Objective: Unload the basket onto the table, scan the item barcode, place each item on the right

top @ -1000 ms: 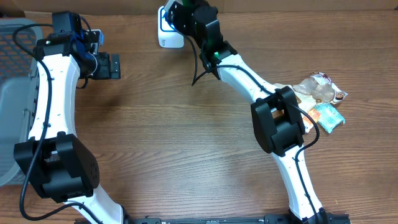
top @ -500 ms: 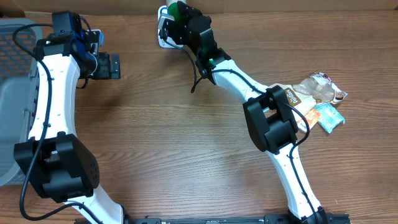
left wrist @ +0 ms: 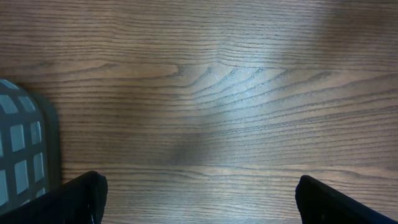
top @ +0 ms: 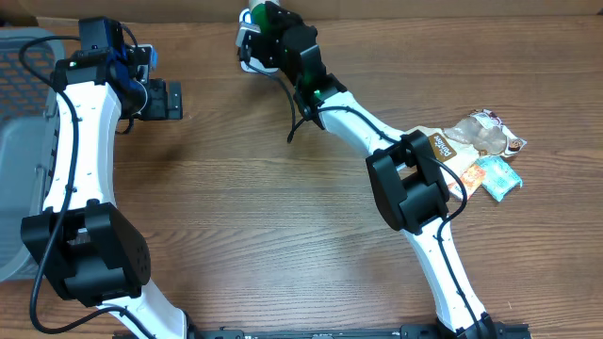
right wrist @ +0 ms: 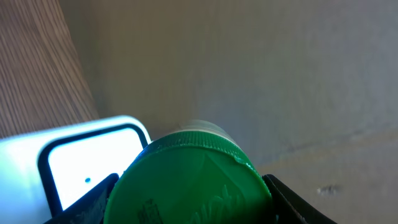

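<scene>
Our right gripper clamps a green-capped item just above the white scanner. We judge the scan underway, not confirmed. Our left gripper hangs open, empty.

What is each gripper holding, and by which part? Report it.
The right gripper grips a green-lidded container, with its fingers on either side at the lid end, over the white scanner. The left gripper is open and empty.

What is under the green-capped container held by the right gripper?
The white scanner sits beneath the green-capped container, its window partly showing. The cap covers the rest of the scanner, and the container's body and barcode are hidden.
</scene>
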Controlling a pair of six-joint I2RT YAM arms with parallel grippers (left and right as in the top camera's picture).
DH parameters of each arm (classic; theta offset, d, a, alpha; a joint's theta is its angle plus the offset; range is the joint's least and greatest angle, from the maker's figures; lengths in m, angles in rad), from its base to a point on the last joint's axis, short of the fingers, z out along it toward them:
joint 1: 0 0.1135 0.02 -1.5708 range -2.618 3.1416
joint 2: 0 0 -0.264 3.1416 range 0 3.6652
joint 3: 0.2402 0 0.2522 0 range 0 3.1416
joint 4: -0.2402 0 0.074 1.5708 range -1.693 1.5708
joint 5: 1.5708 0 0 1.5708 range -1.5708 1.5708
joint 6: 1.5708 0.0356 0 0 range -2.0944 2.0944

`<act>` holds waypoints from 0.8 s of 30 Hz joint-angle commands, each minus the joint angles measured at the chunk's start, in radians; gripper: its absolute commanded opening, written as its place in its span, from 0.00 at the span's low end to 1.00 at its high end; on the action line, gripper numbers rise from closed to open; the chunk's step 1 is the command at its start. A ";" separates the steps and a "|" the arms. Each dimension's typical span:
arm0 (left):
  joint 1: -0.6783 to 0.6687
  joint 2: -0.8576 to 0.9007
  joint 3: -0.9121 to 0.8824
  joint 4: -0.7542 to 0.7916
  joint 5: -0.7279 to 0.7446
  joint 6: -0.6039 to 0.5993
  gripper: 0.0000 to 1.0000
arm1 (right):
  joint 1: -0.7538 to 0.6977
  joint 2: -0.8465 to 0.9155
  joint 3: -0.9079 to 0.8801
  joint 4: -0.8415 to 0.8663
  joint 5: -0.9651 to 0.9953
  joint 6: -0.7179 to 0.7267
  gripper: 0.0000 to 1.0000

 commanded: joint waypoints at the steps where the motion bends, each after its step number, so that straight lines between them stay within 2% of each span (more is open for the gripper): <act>1: 0.002 -0.008 0.011 0.002 -0.002 0.019 1.00 | 0.026 -0.047 0.010 0.019 -0.002 0.060 0.27; 5: 0.002 -0.008 0.011 0.002 -0.003 0.019 1.00 | 0.027 -0.122 0.010 -0.002 0.015 0.262 0.28; 6: 0.002 -0.008 0.011 0.002 -0.003 0.019 1.00 | 0.027 -0.145 0.010 -0.022 0.014 0.309 0.31; 10: 0.002 -0.008 0.011 0.002 -0.003 0.019 1.00 | 0.027 -0.281 0.010 -0.205 0.013 0.554 0.32; 12: 0.002 -0.008 0.011 0.002 -0.002 0.019 1.00 | 0.027 -0.370 0.010 -0.358 0.002 0.695 0.31; 17: 0.002 -0.008 0.011 0.002 -0.002 0.019 1.00 | 0.011 -0.560 0.010 -0.779 -0.058 0.895 0.31; 24: 0.002 -0.008 0.011 0.002 -0.002 0.019 1.00 | -0.012 -0.693 0.010 -1.355 -0.085 0.981 0.33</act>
